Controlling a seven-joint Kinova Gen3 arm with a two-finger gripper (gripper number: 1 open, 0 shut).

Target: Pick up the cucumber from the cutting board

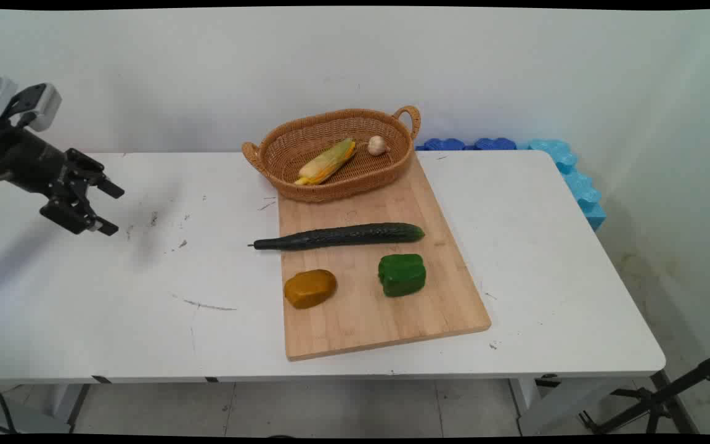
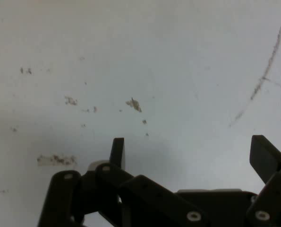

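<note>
Hovering at the left with fingers (image 1: 107,208) spread, over scuffed bare bench (image 1: 145,296); nothing lying beneath or just beside; wide free room stretching rightward to the cutting board (image 1: 386,308); cucumber (image 1: 338,237) blocking across the board, tip overhanging leftward; basket (image 1: 330,154) crowding the far end; yellow lump (image 1: 310,288) and green pepper (image 1: 402,274) sitting nearer, apart.

The room is bright and soft; my arm's gray shadow blurs on the counter (image 1: 145,308) at nine o'clock.
</note>
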